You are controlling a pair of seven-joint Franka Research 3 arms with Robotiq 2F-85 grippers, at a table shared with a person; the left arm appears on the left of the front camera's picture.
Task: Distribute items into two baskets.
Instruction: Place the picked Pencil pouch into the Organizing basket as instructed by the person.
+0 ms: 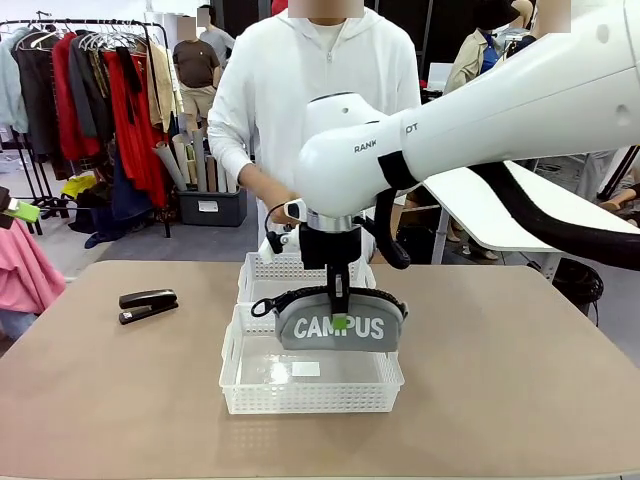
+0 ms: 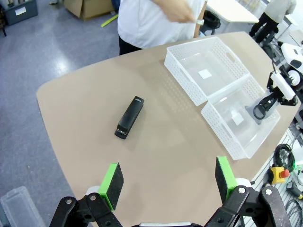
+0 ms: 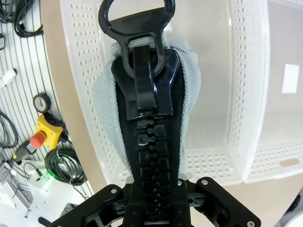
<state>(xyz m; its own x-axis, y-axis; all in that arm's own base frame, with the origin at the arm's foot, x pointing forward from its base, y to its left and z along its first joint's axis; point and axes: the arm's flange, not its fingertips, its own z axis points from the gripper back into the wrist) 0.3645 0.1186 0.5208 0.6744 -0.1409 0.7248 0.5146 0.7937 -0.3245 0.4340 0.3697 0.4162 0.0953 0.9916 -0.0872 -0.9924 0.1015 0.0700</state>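
Right hand [image 1: 340, 322] is clamped on the grey pouch [image 1: 305, 328], which we see held upright over the near basket [image 1: 300, 398]. The far basket [image 1: 262, 268] sits just behind it. Left hand [image 2: 168, 182] hovers above the counter [image 1: 500, 380], fingers apart. We find the stapler [image 1: 148, 304] lying at the counter's left.

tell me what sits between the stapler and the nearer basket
Just bare table between stapler and nearer basket, per the front view.
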